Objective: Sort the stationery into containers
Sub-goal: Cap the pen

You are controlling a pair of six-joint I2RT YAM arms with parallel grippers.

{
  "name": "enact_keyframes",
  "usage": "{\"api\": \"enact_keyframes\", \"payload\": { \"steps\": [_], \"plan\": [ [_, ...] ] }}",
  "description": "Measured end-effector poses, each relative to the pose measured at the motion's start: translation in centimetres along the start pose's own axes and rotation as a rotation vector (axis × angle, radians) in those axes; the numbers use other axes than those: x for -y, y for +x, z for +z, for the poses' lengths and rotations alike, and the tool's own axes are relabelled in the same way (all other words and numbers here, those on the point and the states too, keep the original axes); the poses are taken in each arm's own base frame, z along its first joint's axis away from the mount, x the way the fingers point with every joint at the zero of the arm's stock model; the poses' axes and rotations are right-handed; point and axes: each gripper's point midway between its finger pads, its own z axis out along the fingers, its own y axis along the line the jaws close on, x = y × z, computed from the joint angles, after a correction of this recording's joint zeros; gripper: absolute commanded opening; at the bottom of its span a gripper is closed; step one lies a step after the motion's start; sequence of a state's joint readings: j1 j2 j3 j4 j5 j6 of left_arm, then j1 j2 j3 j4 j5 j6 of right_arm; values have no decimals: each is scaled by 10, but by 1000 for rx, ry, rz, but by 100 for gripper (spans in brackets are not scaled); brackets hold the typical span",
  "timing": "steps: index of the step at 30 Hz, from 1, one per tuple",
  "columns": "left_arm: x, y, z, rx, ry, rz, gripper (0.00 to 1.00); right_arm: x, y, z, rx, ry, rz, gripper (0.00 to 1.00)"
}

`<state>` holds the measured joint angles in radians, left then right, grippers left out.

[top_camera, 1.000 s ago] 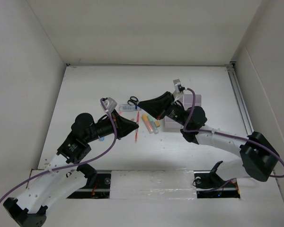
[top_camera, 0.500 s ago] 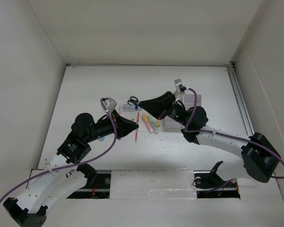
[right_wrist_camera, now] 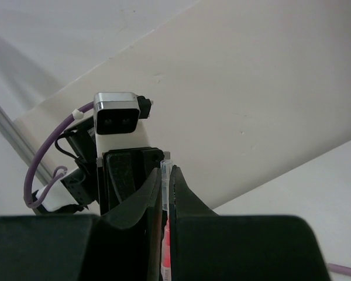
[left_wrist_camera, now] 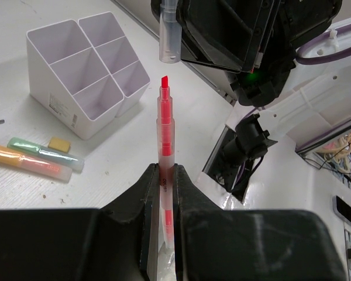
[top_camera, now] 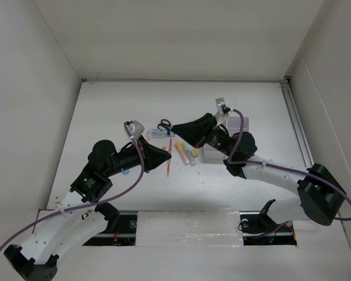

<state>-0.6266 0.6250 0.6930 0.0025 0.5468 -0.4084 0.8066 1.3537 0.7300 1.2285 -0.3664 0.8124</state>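
Observation:
My left gripper (left_wrist_camera: pixel 165 175) is shut on an uncapped red-orange highlighter (left_wrist_camera: pixel 165 123), its tip pointing up and away from the jaws. My right gripper (right_wrist_camera: pixel 167 175) is shut on the highlighter's clear cap (right_wrist_camera: pixel 165 178), which hangs just above the tip in the left wrist view (left_wrist_camera: pixel 169 32). In the top view the left gripper (top_camera: pixel 167 157) and right gripper (top_camera: pixel 178 134) meet above the table's middle. The white six-compartment organiser (left_wrist_camera: pixel 88 70) stands beyond them, partly hidden by the right arm in the top view (top_camera: pixel 237 126).
A green highlighter (left_wrist_camera: pixel 44 153), an orange highlighter (left_wrist_camera: pixel 23 162) and a small yellow piece (left_wrist_camera: pixel 59 143) lie near the organiser. Black-handled scissors (top_camera: pixel 164 124) and a white blue-capped tube (top_camera: pixel 158 134) lie behind the grippers. White walls enclose the table.

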Motion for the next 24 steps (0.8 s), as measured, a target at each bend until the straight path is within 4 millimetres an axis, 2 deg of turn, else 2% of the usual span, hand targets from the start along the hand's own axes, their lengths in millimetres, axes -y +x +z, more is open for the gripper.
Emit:
{"api": "enact_keyframes", "payload": {
  "steps": [24],
  "plan": [
    [1,-1,-1,7,2,4,0,-1,6,1,-7,-7,15,0]
  ]
}}
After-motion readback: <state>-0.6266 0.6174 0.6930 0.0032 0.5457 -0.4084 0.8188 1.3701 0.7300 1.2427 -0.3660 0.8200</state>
